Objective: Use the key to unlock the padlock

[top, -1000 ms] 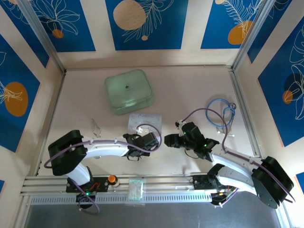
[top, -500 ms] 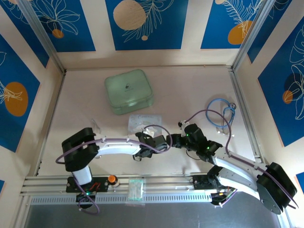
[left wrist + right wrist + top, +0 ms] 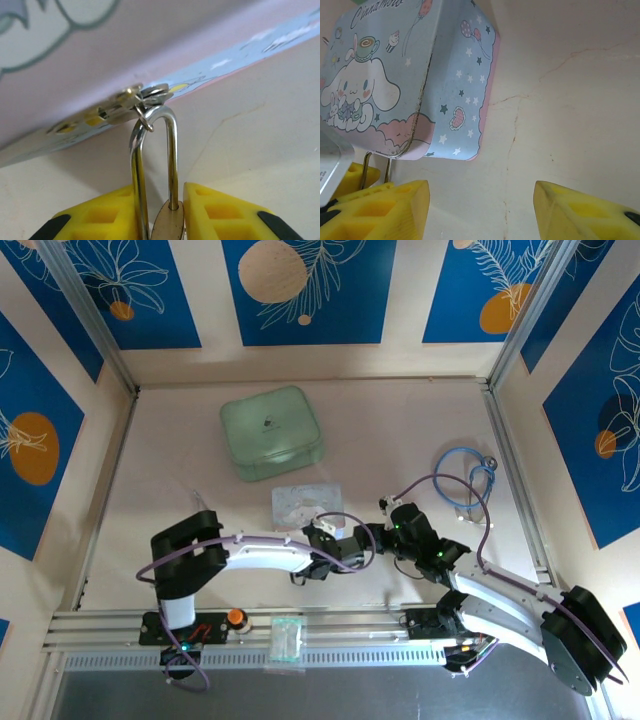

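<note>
Pale table [image 3: 420, 420], cartoon tin [image 3: 395, 75] close by: L gripper [image 3: 162, 195] clamps padlock [image 3: 167, 227], shackle [image 3: 172, 150] poking outward, prob. to steady it; R gripper [image 3: 480, 200] gapes wide, empty, ready to assist.

We saw two arms, the left arm [image 3: 265, 555] and the right arm [image 3: 500, 595], each made of smooth white tubes joined by chunky black round parts. A thin purple cable [image 3: 430, 477] looped along each one, and little green lights [image 3: 391, 531] glowed on the black parts. Up close the fingers [image 3: 225, 215] were bright yellow blocks with square holes pressed into them and black patches at the edges.
</note>
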